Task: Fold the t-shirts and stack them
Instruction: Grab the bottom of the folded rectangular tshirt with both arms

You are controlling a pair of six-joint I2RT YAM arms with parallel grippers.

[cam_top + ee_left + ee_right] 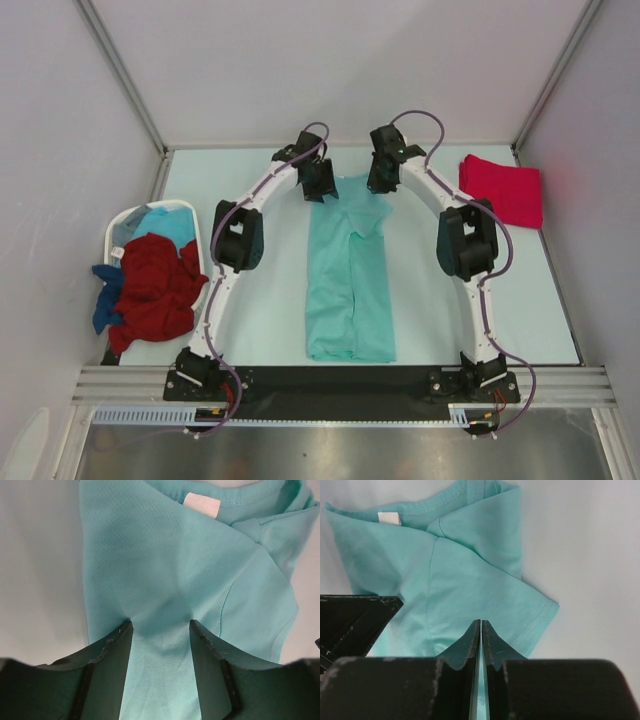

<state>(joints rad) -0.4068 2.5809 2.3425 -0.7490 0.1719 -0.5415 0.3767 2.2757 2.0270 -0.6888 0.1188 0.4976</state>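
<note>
The light teal t-shirt [350, 290] lies on the surface [275, 310] as a long narrow strip, folded lengthwise. Its collar end sits up by both sets of fingers and its hem reaches away from them toward the arm bases.

The left fingers [112, 650] stand apart, released, with their tips pressed down on the cloth so that creases fan out from each tip. Flat teal fabric spans the gap between them and nothing is pinched. Ahead of them and a little to their right runs the collar [240, 497] with its white label [201, 505].

The right fingers [467, 645] are clenched almost together on nothing, above the same shirt, a sliver of teal showing in the slit between them. The folded-in sleeve [520, 605] spreads just ahead and to their right, and the label lies farther ahead on their left.

Well out to the right of the right fingers, a bright pinkish-red t-shirt [502, 188] lies folded on the surface. Well to the left of the left fingers and nearer the bases, a white basket [113, 235] holds a dark red t-shirt [155, 290]. A light blue one [170, 225] sits behind it, and a blue one [103, 310] hangs over the rim
</note>
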